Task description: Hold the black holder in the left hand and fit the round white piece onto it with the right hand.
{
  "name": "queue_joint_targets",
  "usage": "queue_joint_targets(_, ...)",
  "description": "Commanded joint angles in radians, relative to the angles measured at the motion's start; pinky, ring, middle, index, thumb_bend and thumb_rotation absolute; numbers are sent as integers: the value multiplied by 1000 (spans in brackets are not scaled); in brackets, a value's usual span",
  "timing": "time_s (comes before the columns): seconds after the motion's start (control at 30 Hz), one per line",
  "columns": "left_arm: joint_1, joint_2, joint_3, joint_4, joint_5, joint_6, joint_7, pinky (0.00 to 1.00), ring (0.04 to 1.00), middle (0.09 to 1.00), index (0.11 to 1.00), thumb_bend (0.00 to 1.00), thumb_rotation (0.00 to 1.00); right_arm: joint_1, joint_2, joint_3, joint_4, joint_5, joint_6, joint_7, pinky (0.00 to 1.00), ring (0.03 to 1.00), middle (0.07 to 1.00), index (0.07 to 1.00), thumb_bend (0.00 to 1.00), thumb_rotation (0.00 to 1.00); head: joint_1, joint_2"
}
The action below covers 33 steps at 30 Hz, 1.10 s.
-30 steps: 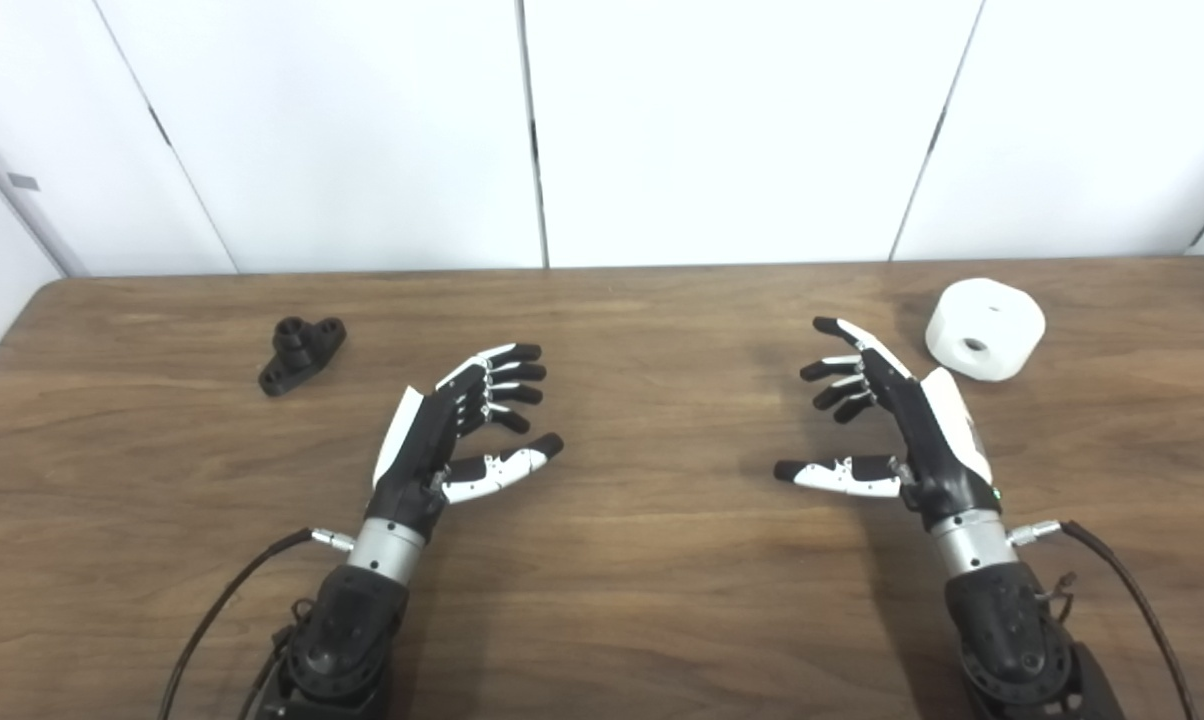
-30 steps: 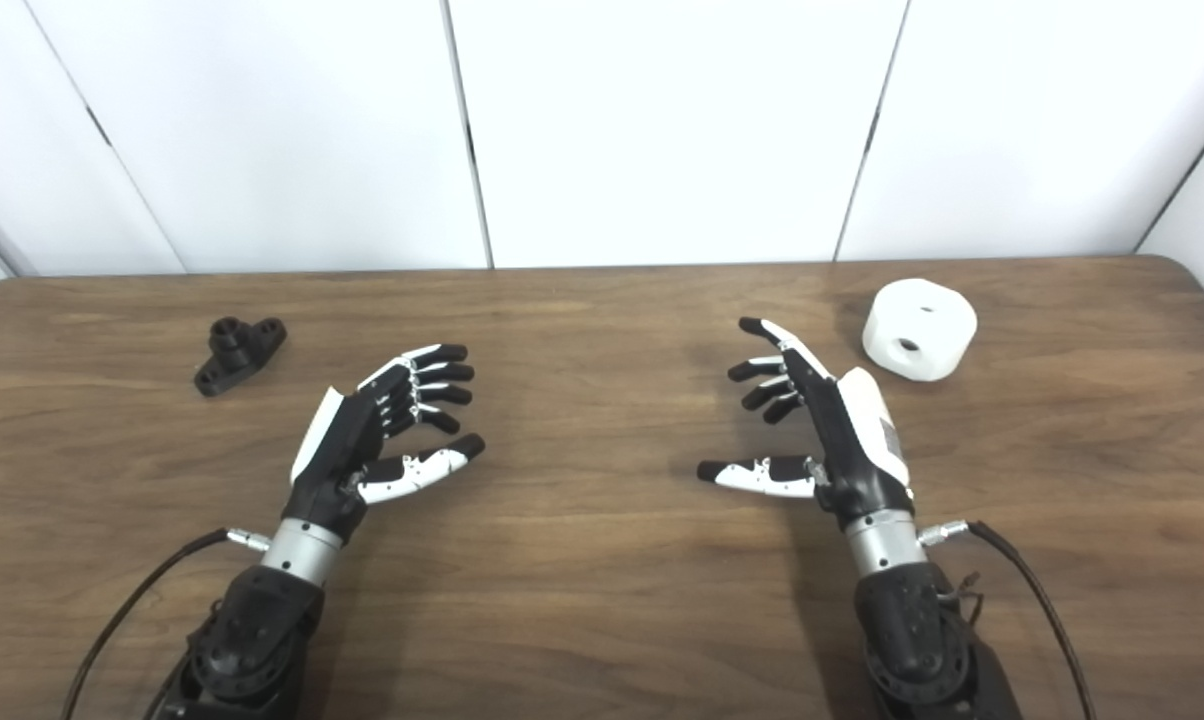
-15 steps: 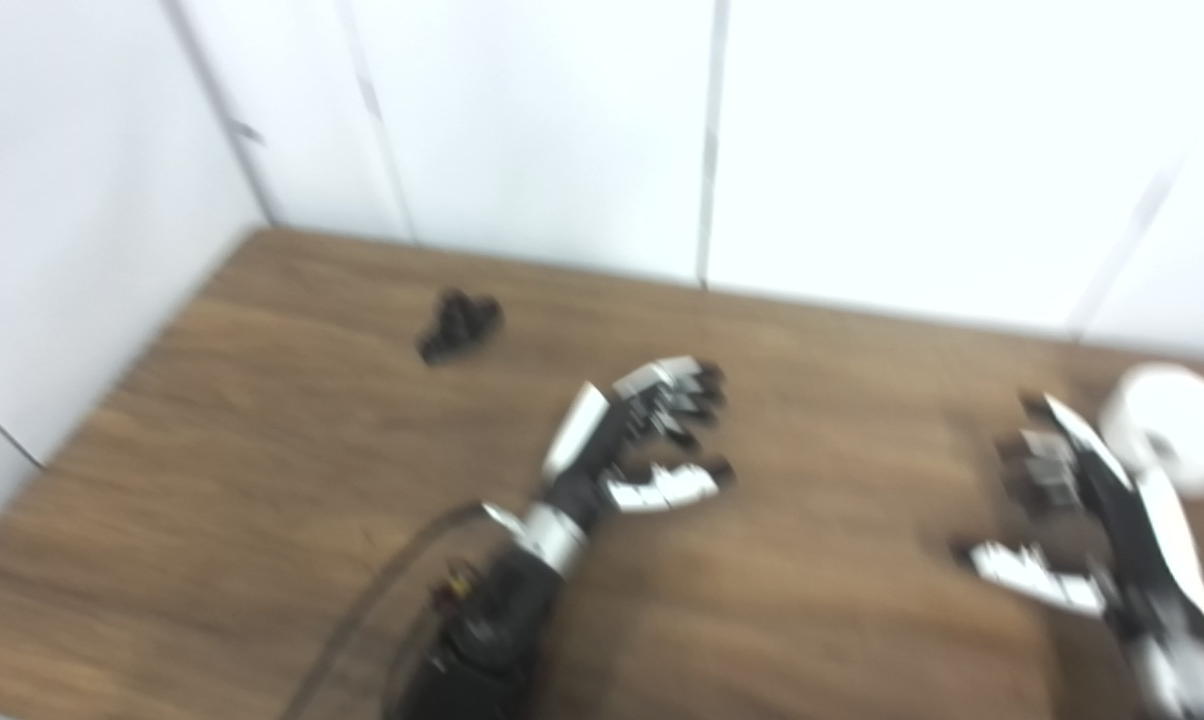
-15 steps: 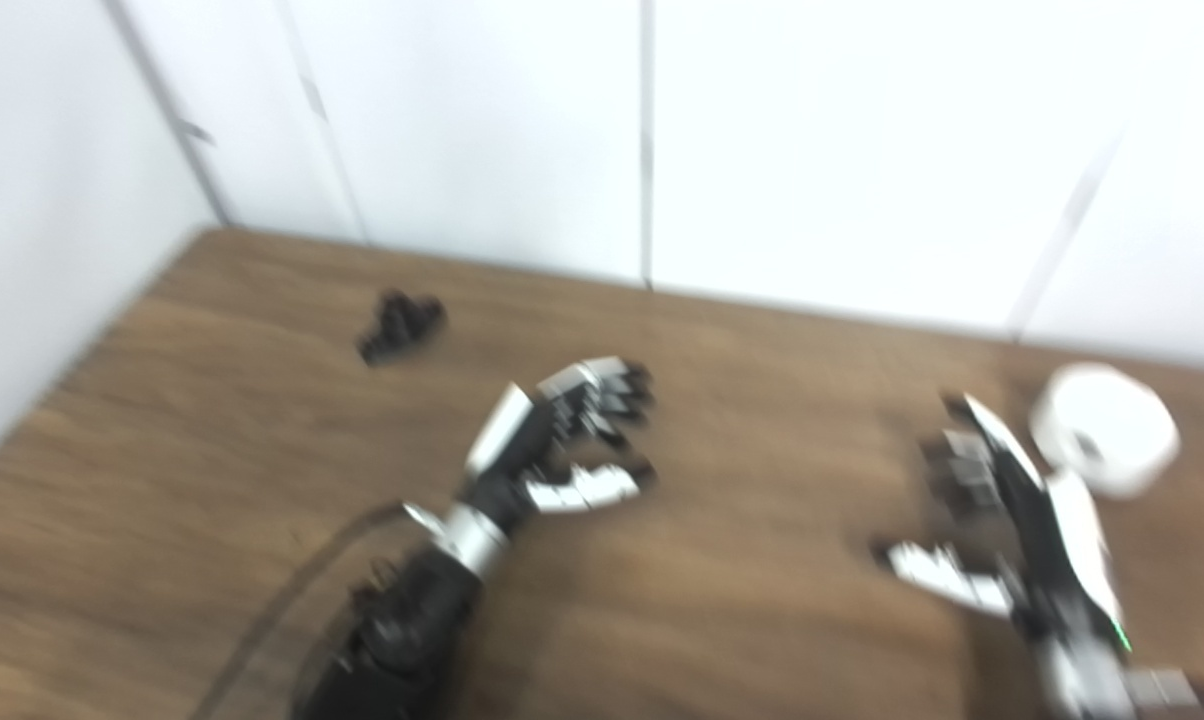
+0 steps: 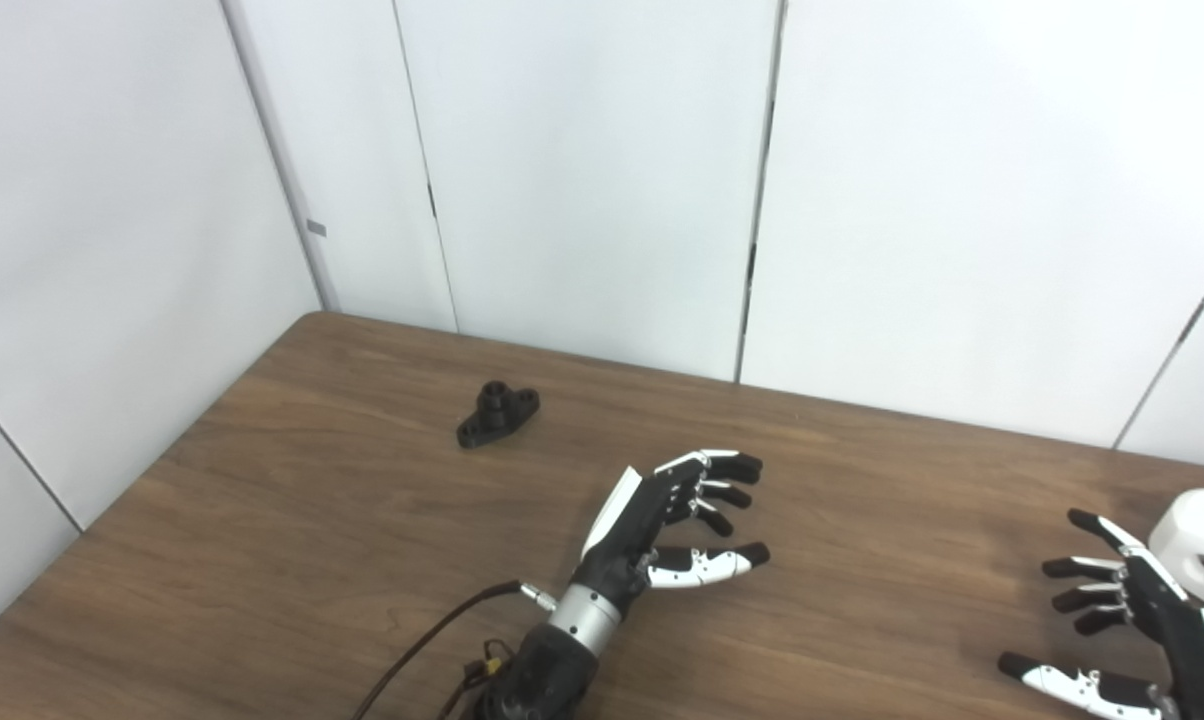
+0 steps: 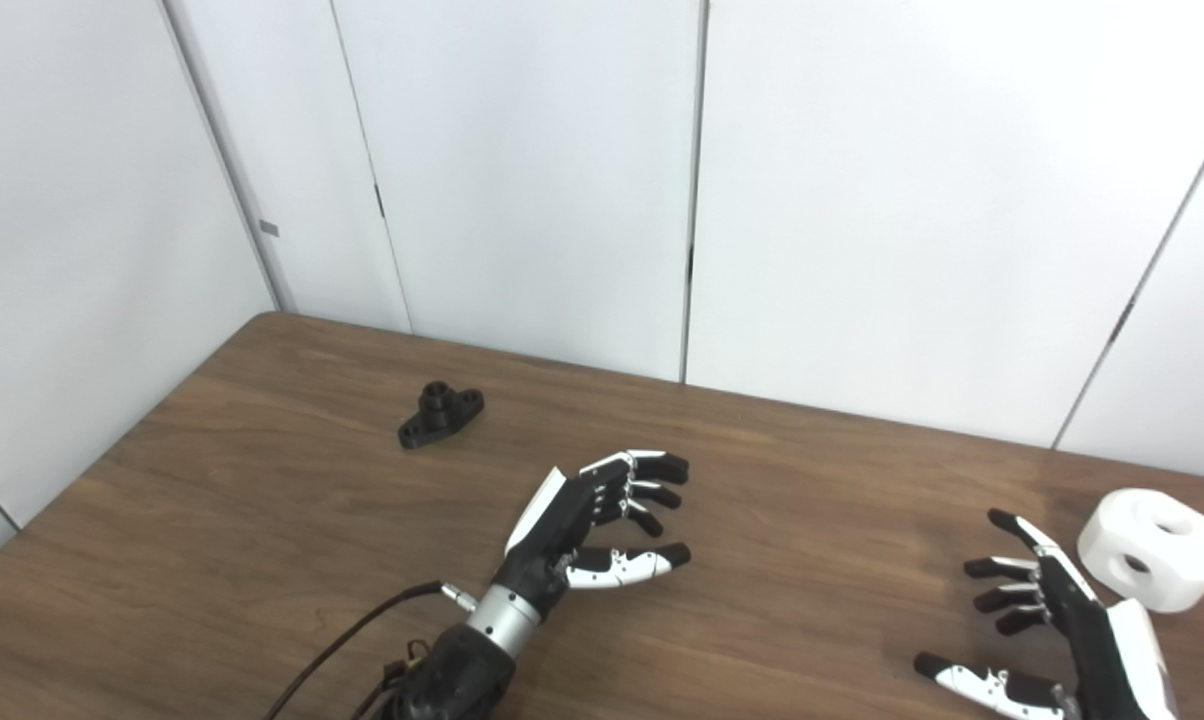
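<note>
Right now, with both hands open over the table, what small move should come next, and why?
Probably reach the left hand forward and to its left toward the black holder. That hand is open and empty, the holder lies apart from it near the table's far left edge, and the round white piece needs a held holder to fit onto.

bright, even overhead light; both views sharp, free of motion blur. the white panelled wall [image 5: 582, 180] looks slightly washed out, and the brown wooden table [image 6: 262, 520] carries only soft, faint shadows.
</note>
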Motion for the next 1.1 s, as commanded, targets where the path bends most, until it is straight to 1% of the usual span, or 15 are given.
queue_joint_targets(0.0,-17,9,5,-2,2,-55,13,517,654,736,698,632,0,-21,-18,-11,-43,1,-31,-11,460,559,655,841,735,0,1,2)
queue_joint_targets(0.17,-31,43,17,-25,-4,-47,-1,543,657,714,678,647,0,-21,-19,-12,-50,-2,-26,-11,462,556,655,835,734,0,5,5)
queue_joint_targets(0.2,-36,55,21,-34,4,-40,-1,550,660,707,675,656,0,-21,-19,-13,-52,-1,-25,-11,464,557,655,833,735,0,6,5)
queue_joint_targets(0.27,-45,80,22,-50,39,-29,5,529,652,696,671,663,0,-20,-19,-14,-54,0,-25,-10,463,555,652,826,736,0,7,7)
queue_joint_targets(0.33,-56,116,21,-77,82,4,0,518,651,691,672,681,0,-20,-19,-16,-55,6,-26,-9,464,556,652,821,734,0,7,10)
queue_joint_targets(0.4,-64,144,20,-108,115,51,-7,528,649,688,674,714,4,-20,-18,-18,-57,10,-27,-9,463,553,649,814,740,0,9,14)
queue_joint_targets(0.5,-75,175,21,-133,134,75,-6,532,632,679,672,743,22,-19,-19,-20,-64,8,-19,-6,465,552,648,809,740,0,11,17)
queue_joint_targets(0.57,-84,195,26,-146,138,88,-8,532,646,686,671,751,23,-20,-20,-22,-62,9,-21,-6,466,554,650,809,739,0,15,20)
queue_joint_targets(0.67,-98,221,33,-154,195,97,18,530,672,699,665,770,38,-21,-24,-25,-63,14,-18,-1,470,559,653,810,735,0,21,23)
queue_joint_targets(0.83,-117,247,73,-159,238,116,52,558,710,740,653,781,85,-23,-29,-31,-67,18,-20,7,471,562,656,814,729,0,32,30)
queue_joint_targets(0.9,-120,260,88,-171,270,146,62,585,727,748,658,774,124,-23,-29,-33,-69,21,-18,11,473,564,658,814,730,0,35,31)
queue_joint_targets(0.93,-121,269,96,-177,282,155,67,587,732,751,664,769,124,-23,-29,-33,-69,20,-18,12,474,565,659,814,728,0,36,32)
queue_joint_targets(1.0,-123,284,110,-192,321,178,86,596,716,748,669,769,84,-24,-31,-33,-67,18,-19,13,477,566,661,814,725,0,37,34)
queue_joint_targets(1.07,-123,291,125,-214,361,219,103,603,713,751,665,779,77,-25,-30,-33,-66,20,-19,13,476,566,663,814,725,0,38,35)
